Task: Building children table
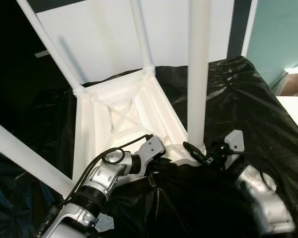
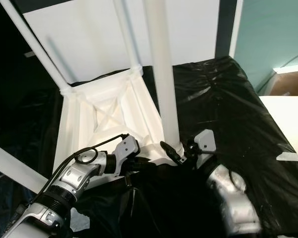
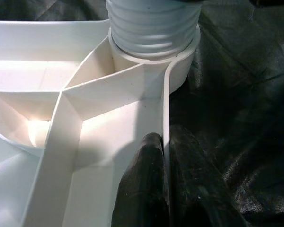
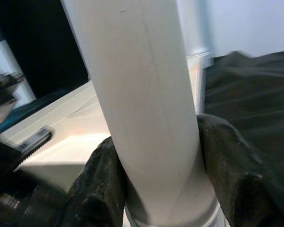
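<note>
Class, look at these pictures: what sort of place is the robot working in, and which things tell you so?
Probably an indoor room used as an assembly spot: a white upturned table lies on black plastic sheeting, before a pale wall, and the right gripper clasps a table leg.

Tabletop (image 1: 114, 119): white moulded plastic, smooth, slight sheen; ribbed underside, thin walls.
Near leg (image 1: 198, 74): white plastic tube, smooth, satin; a faint seam line runs along it in the right wrist view. Ridged threads at its base by the tabletop's corner socket (image 3: 154, 28).
Sheet (image 1: 238, 99) under the tabletop: black plastic film, glossy, crinkled.
Left claw (image 3: 165, 184) and right claw (image 4: 161, 184): fingers look black, matt, rubbery, lightly scuffed.
Arms: silver metal, brushed-looking shine.
</note>
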{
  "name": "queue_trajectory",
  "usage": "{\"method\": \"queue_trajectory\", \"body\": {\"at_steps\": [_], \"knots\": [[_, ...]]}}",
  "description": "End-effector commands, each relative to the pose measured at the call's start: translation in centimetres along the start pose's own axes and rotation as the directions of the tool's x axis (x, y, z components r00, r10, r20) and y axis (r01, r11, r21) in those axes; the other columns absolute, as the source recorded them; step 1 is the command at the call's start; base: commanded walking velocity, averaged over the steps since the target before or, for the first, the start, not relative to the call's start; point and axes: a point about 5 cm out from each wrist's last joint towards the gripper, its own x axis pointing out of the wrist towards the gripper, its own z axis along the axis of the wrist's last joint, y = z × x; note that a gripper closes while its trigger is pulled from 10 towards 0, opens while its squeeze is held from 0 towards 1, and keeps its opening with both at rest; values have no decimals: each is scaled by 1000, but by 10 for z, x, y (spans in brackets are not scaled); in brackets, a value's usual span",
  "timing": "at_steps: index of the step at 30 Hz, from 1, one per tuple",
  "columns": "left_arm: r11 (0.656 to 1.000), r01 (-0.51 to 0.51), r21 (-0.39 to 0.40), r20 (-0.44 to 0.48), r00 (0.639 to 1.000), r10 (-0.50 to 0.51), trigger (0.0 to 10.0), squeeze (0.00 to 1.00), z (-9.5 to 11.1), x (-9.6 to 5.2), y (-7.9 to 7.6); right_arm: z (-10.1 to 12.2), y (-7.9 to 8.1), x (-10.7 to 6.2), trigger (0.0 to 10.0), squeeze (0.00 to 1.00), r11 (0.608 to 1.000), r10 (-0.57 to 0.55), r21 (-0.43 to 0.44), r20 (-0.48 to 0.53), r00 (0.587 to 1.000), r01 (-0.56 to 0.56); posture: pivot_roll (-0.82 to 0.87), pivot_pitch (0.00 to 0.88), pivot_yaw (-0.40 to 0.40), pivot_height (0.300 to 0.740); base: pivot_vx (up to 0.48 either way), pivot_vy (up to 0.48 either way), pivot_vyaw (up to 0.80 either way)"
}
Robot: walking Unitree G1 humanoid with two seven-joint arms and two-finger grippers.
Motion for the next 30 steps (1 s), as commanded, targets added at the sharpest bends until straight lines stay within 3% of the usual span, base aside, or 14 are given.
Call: {"method": "queue_trajectory", "body": {"at_steps": [1,7,8,10,11,15,16,18,22,23,24,27,28,30], "knots": [[991,61,-121,26,998,-58,10000,0,-23,1,-14,-1,-23,-4,0,0,976,-215,30,-8,977,215,-82,0,116,740,0,0,0],[990,71,-124,20,997,-69,10000,0,-25,2,-16,2,-22,1,471,0,976,-215,33,2,977,214,-85,0,115,740,0,0,0],[990,66,-124,23,998,-64,10000,0,-24,3,-15,-2,-15,2,9804,39,987,-149,51,-27,988,150,-86,0,118,740,0,0,0],[990,66,-124,24,998,-64,10000,0,-23,3,-15,-3,-14,3,9804,39,991,-120,59,-41,992,122,-86,0,118,740,0,0,0],[990,67,-123,23,998,-65,10000,0,-23,4,-15,-5,-11,5,10000,1000,996,-59,71,-50,997,63,-87,0,118,740,0,0,0],[990,68,-125,23,998,-66,10000,0,-24,5,-16,-3,-10,11,10000,1000,994,93,53,-48,994,-91,-87,0,117,740,0,0,0],[990,69,-126,23,997,-67,10000,0,-24,5,-16,0,-13,14,10000,0,988,154,24,-40,987,-153,-87,0,117,740,0,0,0],[989,72,-129,22,997,-69,10000,0,-25,5,-18,10,-24,21,10000,0,963,266,-31,-39,963,-267,-84,0,112,740,0,0,0],[989,72,-131,22,997,-69,10000,0,-26,6,-19,15,-30,23,10000,0,934,351,-53,-62,934,-354,-83,0,109,740,0,0,0],[989,70,-131,22,997,-68,10000,0,-26,6,-18,15,-33,23,8824,0,907,412,-56,-92,907,-417,-81,0,108,740,0,0,0],[989,70,-131,22,997,-67,10000,0,-26,6,-18,14,-34,22,2392,0,888,448,-56,-114,887,-456,-80,0,107,740,0,0,0],[989,69,-132,23,998,-66,10000,0,-26,6,-18,14,-36,20,2392,0,865,488,-51,-138,862,-499,-79,0,105,740,0,0,0],[989,68,-132,23,998,-66,10000,0,-26,6,-18,14,-37,19,0,0,848,517,-41,-154,842,-528,-79,0,105,740,0,0,0],[989,67,-131,23,998,-65,10000,0,-26,6,-18,14,-39,18,0,0,834,539,-31,-165,826,-550,-79,0,105,740,0,0,0]]}}
